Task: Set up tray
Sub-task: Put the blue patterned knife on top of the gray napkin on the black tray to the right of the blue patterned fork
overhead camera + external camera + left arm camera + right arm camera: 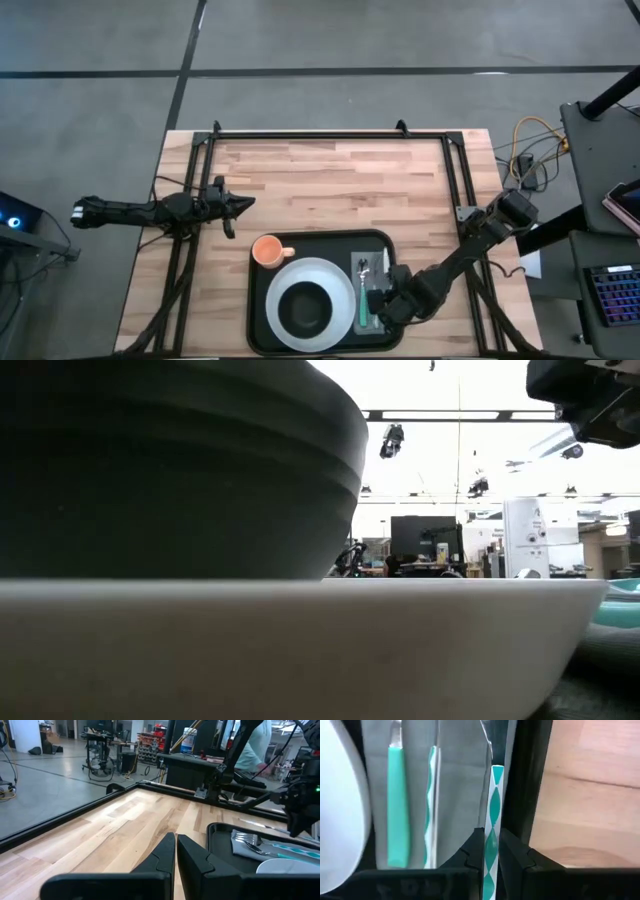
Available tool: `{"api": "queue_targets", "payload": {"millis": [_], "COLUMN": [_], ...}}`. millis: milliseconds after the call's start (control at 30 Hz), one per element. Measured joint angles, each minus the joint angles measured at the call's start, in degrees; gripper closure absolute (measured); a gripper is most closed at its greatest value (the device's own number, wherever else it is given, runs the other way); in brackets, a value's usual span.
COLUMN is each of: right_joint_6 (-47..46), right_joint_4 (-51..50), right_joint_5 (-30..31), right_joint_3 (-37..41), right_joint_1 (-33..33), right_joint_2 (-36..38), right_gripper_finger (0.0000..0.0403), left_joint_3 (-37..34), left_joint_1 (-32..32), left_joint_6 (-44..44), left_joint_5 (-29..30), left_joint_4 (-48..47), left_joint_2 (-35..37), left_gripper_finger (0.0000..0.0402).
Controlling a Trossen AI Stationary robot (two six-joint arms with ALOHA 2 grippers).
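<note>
- The right end effector (385,300) hung over the right part of the tray (262,335), above the grey napkin (367,272) and the cutlery lying on it.
- In the right wrist view its two dark fingers (470,851) were nearly closed, pinching the handle of a teal-and-white patterned utensil (493,815); the handle ran straight up between the fingertips.
- That held utensil lay along the napkin's outer edge, just inside the tray's raised black rim (525,780), with bare wood beyond the rim.
- Two more utensils lay side by side on the napkin, apart from the held one: a solid teal handle (398,805) and a thin patterned one (431,805).
- The edge of the white plate (340,810) sat close beside the napkin on its other side, leaving little room there.
- The left end effector (240,205) waited over bare worktop (340,185) off the tray's far-left corner, its fingers (165,855) fully closed on nothing.
- The tray sat at the near middle of the worktop, its near rim close to the worktop's near edge.
- On the tray, the plate carried a dark bowl (306,311), and an orange cup (267,250) stood at the far-left corner.
- The far half of the worktop was open wood, bounded by a black frame (330,134).
</note>
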State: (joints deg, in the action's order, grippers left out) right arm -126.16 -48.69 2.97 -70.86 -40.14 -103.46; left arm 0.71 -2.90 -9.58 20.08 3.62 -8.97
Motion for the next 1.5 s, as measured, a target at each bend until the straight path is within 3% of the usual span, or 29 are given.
{"api": "queue_targets", "payload": {"millis": [633, 1500], "right_joint_6": [-0.08, -1.90], "right_joint_4": [18.06, 12.90], "right_joint_5": [-0.53, -3.25], "right_joint_3": [9.49, 8.31], "right_joint_1": [0.24, 2.02], "right_joint_2": [-0.26, 6.11], "right_gripper_finger": [0.0374, 0.0374], "left_joint_3": [0.02, 0.02], "left_joint_1": [0.00, -0.01], "left_joint_6": [0.00, 0.00], "left_joint_5": [0.01, 0.01], "left_joint_4": [0.02, 0.17], "left_joint_2": [0.00, -0.02], "left_gripper_finger": [0.0402, 0.0402]}}
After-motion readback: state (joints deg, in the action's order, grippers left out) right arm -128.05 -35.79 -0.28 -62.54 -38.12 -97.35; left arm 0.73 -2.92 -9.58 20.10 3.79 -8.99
